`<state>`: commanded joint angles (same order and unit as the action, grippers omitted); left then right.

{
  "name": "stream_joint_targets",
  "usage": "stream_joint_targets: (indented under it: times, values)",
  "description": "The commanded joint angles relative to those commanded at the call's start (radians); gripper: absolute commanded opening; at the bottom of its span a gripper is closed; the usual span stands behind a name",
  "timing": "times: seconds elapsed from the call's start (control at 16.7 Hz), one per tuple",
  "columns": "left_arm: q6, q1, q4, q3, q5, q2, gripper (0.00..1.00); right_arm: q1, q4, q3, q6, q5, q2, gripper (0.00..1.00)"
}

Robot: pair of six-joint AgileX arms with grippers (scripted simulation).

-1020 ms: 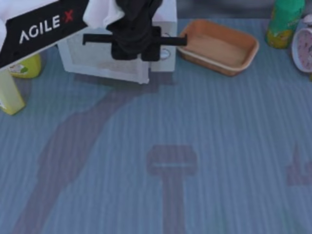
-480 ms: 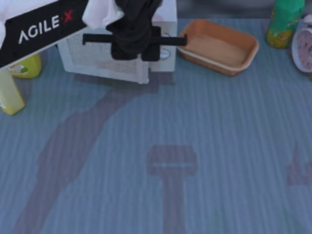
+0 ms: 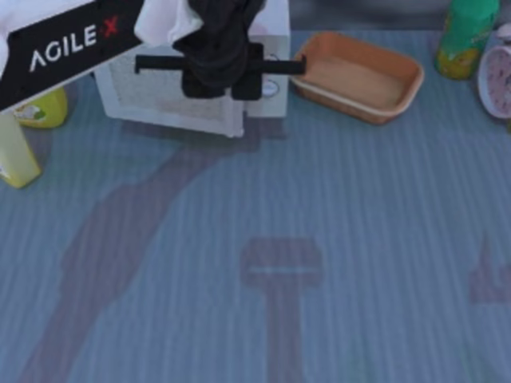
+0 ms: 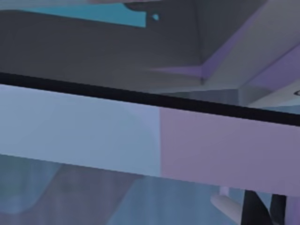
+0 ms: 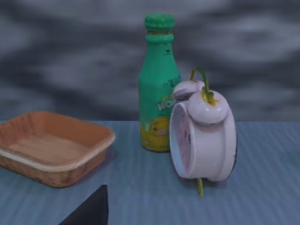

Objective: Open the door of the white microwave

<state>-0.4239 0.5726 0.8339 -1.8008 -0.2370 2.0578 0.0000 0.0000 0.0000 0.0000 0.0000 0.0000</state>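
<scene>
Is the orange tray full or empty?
Empty. The orange tray shows only its bare wooden floor in the top view and right wrist view, nothing lying inside it.

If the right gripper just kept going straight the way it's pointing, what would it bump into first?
Judging by the right wrist view, most likely the pink alarm clock, which stands nearest ahead with the green bottle just behind it. The orange tray lies off to one side. Depth is hard to judge, so this is a guess.

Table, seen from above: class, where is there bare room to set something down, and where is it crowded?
The whole near part of the table, in front of the microwave and orange tray, is bare. The far edge is crowded: yellow bottles, microwave with the left arm's claw over it, tray, green bottle, alarm clock.
</scene>
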Motion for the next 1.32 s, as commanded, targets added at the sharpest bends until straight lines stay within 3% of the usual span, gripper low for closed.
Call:
stream_joint_targets:
  times: [0.6, 1.32]
  values:
    - [-0.002, 0.006, -0.002, 0.003, 0.006, 0.002, 0.00, 0.000, 0.000, 0.000, 0.000, 0.000, 0.000, 1.00]
    - [0.107, -0.015, -0.067, 0.138, 0.055, -0.094, 0.00, 0.000, 0.000, 0.000, 0.000, 0.000, 0.000, 1.00]
